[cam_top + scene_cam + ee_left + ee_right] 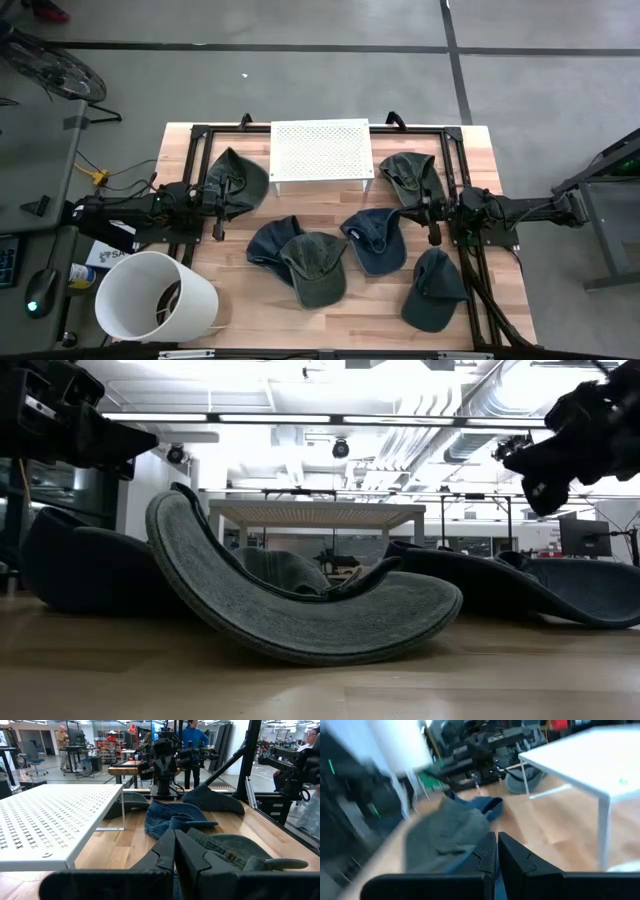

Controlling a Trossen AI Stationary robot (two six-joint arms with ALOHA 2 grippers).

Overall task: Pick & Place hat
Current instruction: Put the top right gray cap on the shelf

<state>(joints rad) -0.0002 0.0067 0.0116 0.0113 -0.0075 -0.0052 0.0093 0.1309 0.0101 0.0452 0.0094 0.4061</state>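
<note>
Several caps lie on the wooden table: a green one (238, 178) at the far left, a green one (410, 175) at the far right, a dark blue one (268, 240), a green one (315, 266) in the middle, a blue one (375, 240) and a dark one (435, 290) near the right. My left gripper (218, 205) (175, 847) is shut beside the far-left green cap. My right gripper (435, 218) (496, 847) is shut beside the far-right green cap. In the low view both grippers (110, 445) (545, 470) hang above the table, holding nothing.
A white perforated shelf (322, 150) stands on legs at the table's far middle. A white bucket (155, 298) sits at the near left corner. A black frame (200, 135) runs along the table's edges. Bare wood (240, 300) shows near the front left. People stand in the room beyond.
</note>
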